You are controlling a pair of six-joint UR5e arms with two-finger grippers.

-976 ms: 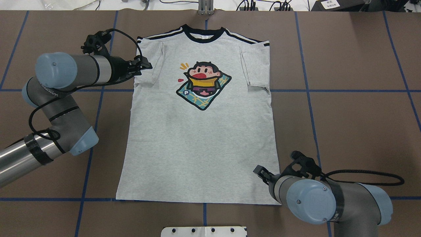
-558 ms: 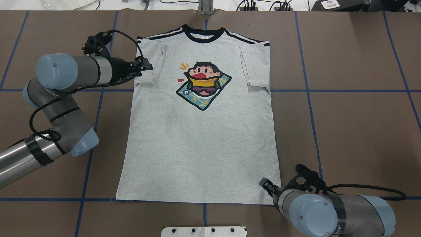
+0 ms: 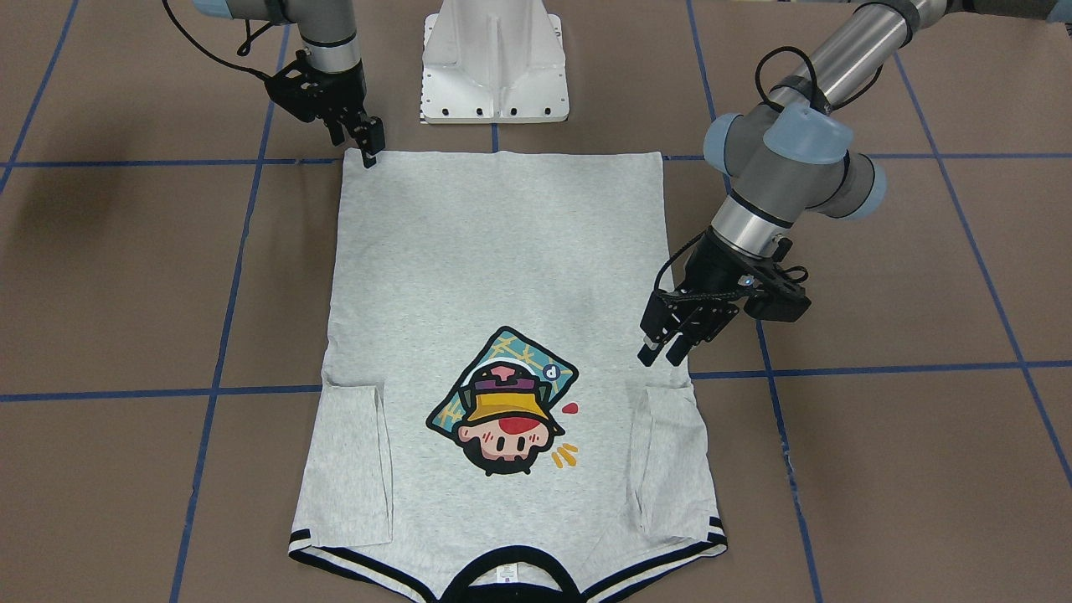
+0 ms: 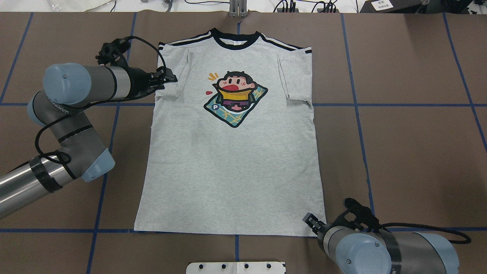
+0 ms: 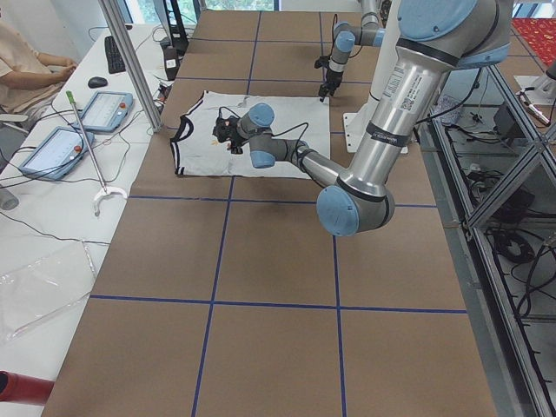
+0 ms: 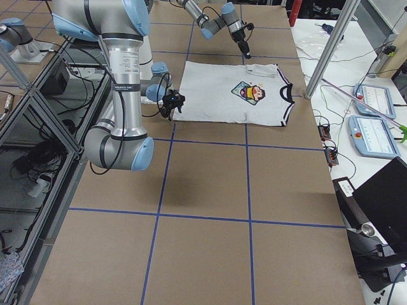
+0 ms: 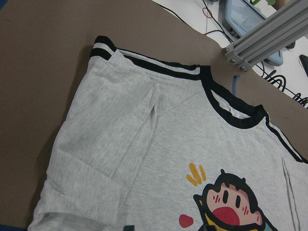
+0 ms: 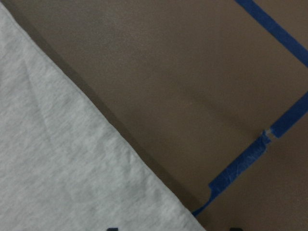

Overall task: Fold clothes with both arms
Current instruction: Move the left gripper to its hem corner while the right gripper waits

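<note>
The grey T-shirt (image 4: 232, 171) lies flat and face up on the brown table, collar at the far edge, both sleeves folded inward. Its cartoon print (image 4: 235, 98) shows on the chest. My left gripper (image 4: 171, 78) hovers at the shirt's left sleeve edge; in the front view it (image 3: 660, 353) has its fingers apart and holds nothing. My right gripper (image 4: 309, 220) is at the near right hem corner; it also shows in the front view (image 3: 369, 155). The right wrist view shows that hem corner (image 8: 72, 168) between two spread fingertips, not gripped.
The white pedestal base (image 3: 494, 59) stands just behind the shirt's hem. Blue tape lines (image 4: 357, 106) grid the table. An aluminium post (image 4: 237, 9) stands beyond the collar. A seated person (image 5: 26, 61) and tablets (image 5: 104, 109) are past the far edge.
My right gripper has moved back toward the robot's side, from beside the lower right side of the shirt to its hem corner. The left gripper has barely moved.
</note>
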